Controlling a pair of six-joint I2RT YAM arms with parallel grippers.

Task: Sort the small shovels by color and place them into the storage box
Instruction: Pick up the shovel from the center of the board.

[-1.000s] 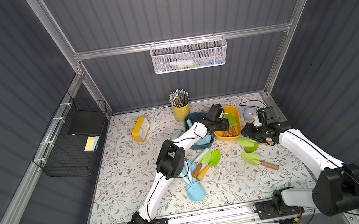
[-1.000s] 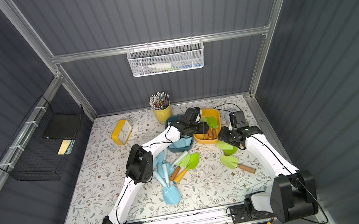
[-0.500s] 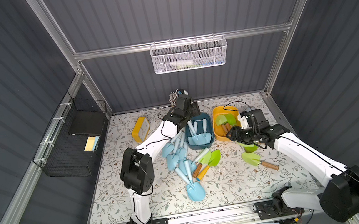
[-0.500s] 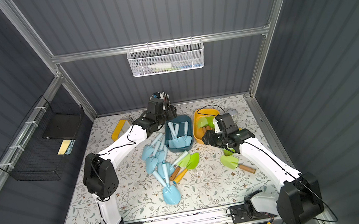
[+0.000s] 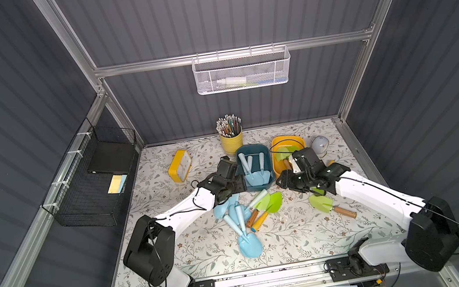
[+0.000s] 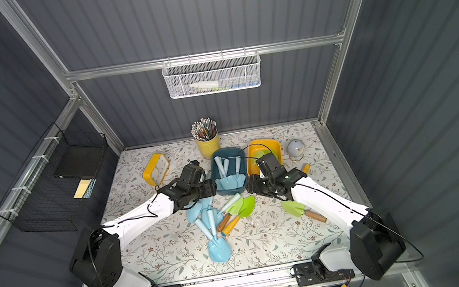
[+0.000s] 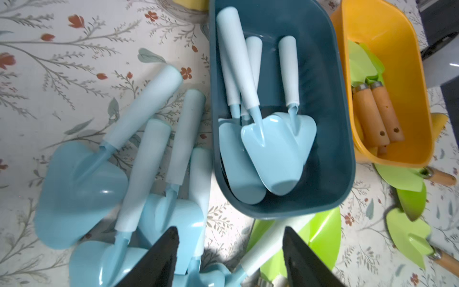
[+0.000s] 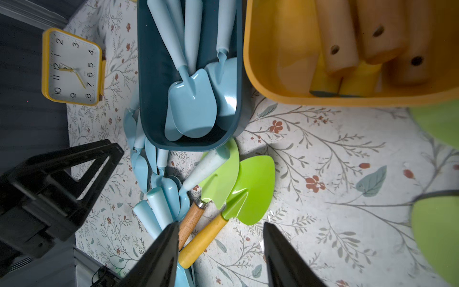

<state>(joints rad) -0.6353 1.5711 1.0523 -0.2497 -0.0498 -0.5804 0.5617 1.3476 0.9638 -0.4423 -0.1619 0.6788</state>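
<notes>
1. Left wrist view: I count at least three pale blue shovels point(image 7: 270, 154) in the glossy blue box point(image 7: 330, 99); the loose blue heap point(image 7: 82, 188) on the table point(image 7: 62, 74) overlaps, uncountable.
2. Inside the yellow box point(image 7: 397, 49): three wooden handles point(image 7: 367, 116), green blades point(image 7: 360, 64) half hidden.
3. I see the left end effector point(image 7: 231, 261) and right end effector point(image 8: 221, 256) gaping, empty.

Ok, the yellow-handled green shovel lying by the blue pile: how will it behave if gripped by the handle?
Probably rigid: the yellow-handled green shovel has a glossy, hard-looking blade. Gripped at the round handle's end, it may droop or twist blade-down. Its blade lies against the brown-handled shovel, which might shift.
</notes>
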